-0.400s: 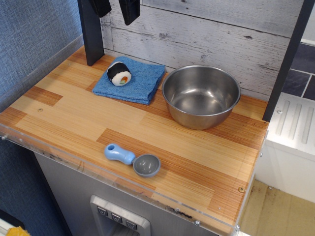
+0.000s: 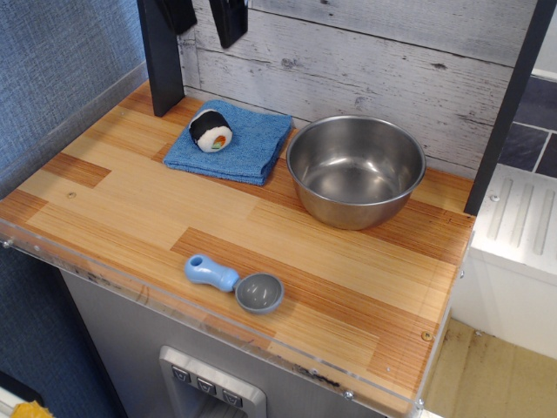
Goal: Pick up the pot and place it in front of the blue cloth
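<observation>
Stainless steel, round and deep, the pot [image 2: 355, 171] stands upright on a wooden bench [image 2: 130, 209], close to the whitewashed plank wall behind it. Everything else is placed from this pot. Just beside it on the viewer's left lies the blue cloth [image 2: 246, 144], a folded square of towelling whose near corner almost meets the pot's rim; whether they touch is hard to judge from this angle. A toy sushi roll [image 2: 211, 131] sits on the cloth's far-left part. Well apart from the pot, toward the bench's front edge, lies a small grey scoop [image 2: 235, 285] with a pale blue handle.

High above the cloth, at the top edge of the view, hang the dark fingers of the tool [image 2: 202, 13]. Only their lower tips show, separated and holding nothing; how wide they stand cannot be told.

The step in hand appears to be the approach. With no handles, the pot is best gripped by its wall, one finger inside the rim and one outside, and lifted straight up. The bare wood in front of the cloth, between it and the scoop, looks the natural landing spot.
</observation>
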### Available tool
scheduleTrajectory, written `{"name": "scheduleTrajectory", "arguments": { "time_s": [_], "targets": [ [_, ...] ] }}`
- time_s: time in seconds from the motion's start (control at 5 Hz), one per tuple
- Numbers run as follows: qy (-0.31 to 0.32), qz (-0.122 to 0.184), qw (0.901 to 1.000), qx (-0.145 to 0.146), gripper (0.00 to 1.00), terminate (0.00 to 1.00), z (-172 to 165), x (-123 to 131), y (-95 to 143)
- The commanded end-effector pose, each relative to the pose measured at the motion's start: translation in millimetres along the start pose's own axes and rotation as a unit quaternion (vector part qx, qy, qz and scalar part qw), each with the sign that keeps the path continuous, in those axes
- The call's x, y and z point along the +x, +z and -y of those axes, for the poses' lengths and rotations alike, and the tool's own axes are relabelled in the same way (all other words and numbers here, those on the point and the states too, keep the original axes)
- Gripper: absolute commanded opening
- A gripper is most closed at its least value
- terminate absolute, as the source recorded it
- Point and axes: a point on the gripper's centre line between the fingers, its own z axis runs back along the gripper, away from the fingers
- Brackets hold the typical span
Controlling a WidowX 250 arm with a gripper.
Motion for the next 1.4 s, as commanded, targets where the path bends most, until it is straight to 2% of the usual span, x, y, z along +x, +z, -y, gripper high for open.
{"name": "scheduleTrajectory", "arguments": {
  "time_s": [0.0, 0.4, 0.6, 1.0, 1.2],
  "targets": [
    [0.083, 0.044, 0.9955, -0.011, 1.0, 0.0, 34.6, -2.9, -18.6],
    [0.088, 0.034, 0.9955, -0.006, 1.0, 0.0, 85.0, 5.0, -56.7],
    [0.076, 0.021, 0.9969, 0.0, 1.0, 0.0, 97.0, 9.1, -77.0],
    [0.081, -0.01, 0.9964, 0.024, 1.0, 0.0, 84.9, -2.6, -104.7],
    [0.083, -0.012, 0.9961, 0.026, 0.0, 0.0, 85.7, -5.8, -112.5]
  ]
}}
